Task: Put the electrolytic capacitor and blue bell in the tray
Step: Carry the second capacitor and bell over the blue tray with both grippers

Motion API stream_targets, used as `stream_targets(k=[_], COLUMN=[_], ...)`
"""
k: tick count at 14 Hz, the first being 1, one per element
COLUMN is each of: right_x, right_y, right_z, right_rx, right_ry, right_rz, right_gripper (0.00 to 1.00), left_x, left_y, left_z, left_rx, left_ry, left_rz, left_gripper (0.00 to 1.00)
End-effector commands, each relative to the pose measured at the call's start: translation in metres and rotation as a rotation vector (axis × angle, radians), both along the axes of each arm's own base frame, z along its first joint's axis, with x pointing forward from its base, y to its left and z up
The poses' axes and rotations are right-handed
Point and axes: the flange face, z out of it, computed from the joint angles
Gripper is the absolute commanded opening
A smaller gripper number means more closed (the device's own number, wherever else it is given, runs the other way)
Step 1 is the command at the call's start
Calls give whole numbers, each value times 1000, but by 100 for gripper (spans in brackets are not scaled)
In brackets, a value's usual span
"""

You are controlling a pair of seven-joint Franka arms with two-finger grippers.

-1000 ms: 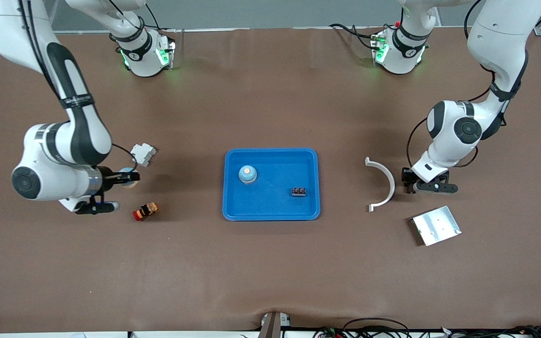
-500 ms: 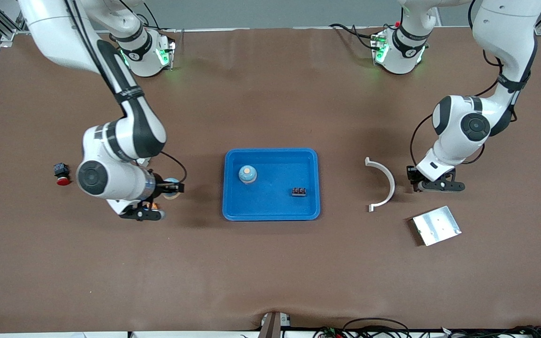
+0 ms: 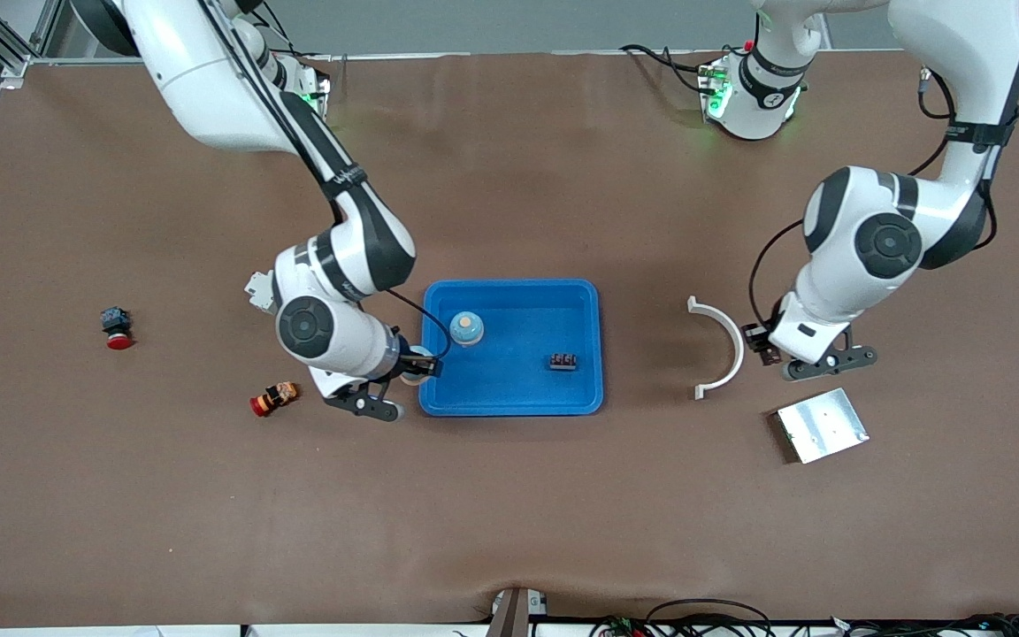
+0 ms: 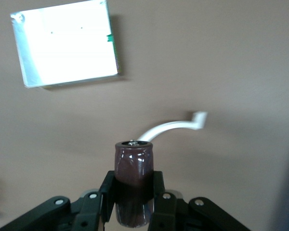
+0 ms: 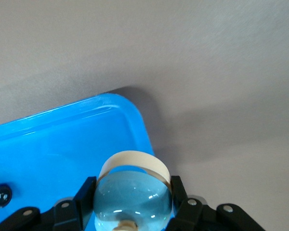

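Observation:
The bright-blue tray [image 3: 509, 402] lies at the table's middle. A blue bell [image 3: 466, 328] and a small dark block [image 3: 564, 361] sit in it. My right gripper [image 3: 417, 364] is shut on a second blue bell with a cream base [image 5: 135, 202] and holds it over the tray's rim [image 5: 135, 120] at the right arm's end. My left gripper [image 3: 762, 345] is shut on a dark brown electrolytic capacitor [image 4: 134, 163] and holds it upright over the table beside a white curved piece [image 3: 726, 349]. That piece also shows in the left wrist view [image 4: 171, 127].
A silver metal plate [image 3: 822, 425] lies nearer the front camera than my left gripper; it also shows in the left wrist view [image 4: 65, 43]. A red-capped button [image 3: 117, 329], a red-yellow-black part [image 3: 273, 398] and a white-grey part [image 3: 256, 287] lie toward the right arm's end.
My right arm has carried the blue bell from the right arm's end of the table to the tray's rim. My left gripper has shifted slightly toward the white curved piece.

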Motion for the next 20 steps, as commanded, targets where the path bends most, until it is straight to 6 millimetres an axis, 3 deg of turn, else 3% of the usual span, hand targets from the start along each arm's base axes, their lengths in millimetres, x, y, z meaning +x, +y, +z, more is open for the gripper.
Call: stream_targets(k=[1,3,6,7,9,10,11,13,14,16,20], right_x=[10,1,1,-1,-4,-5,-5,-5,-3,-2,12], right_y=[12,31,44,45,51,54,55,57,58,56,29], right_z=[-12,-24,-20,-22,-28,-32,-35,-41,-40,-39,-20], right_rx=[18,16,22,21,18,21,24,28,35,34,29], right_ry=[-12,-13,-21,-17,-14,-18,-28,-44,-58,-62,-68], right_rz=[-64,-56,-74,-76,-69,-70,-73,-74,-76,-73,-44], right_gripper=[0,0,0,0,0,1,28,54,59,100,100], left_x=[14,15,13,12,22,23,16,10,9,14,19], left_y=[-48,-88,-143,-153,-161,-173,-186,-202,-214,-225,-233], left_z=[11,11,4,2,-1,-5,-6,-18,-20,-33,-42], left_rx=[-51,-85,-109,-111,-137,-133,-126,-113,-105,-100,-122], left_ry=[-14,-13,-9,-11,1,-2,4,9,-14,-25,7], left_rz=[168,268,377,409,649,657,653,714,716,790,966], left_gripper=[0,0,0,0,0,0,0,0,0,0,0])
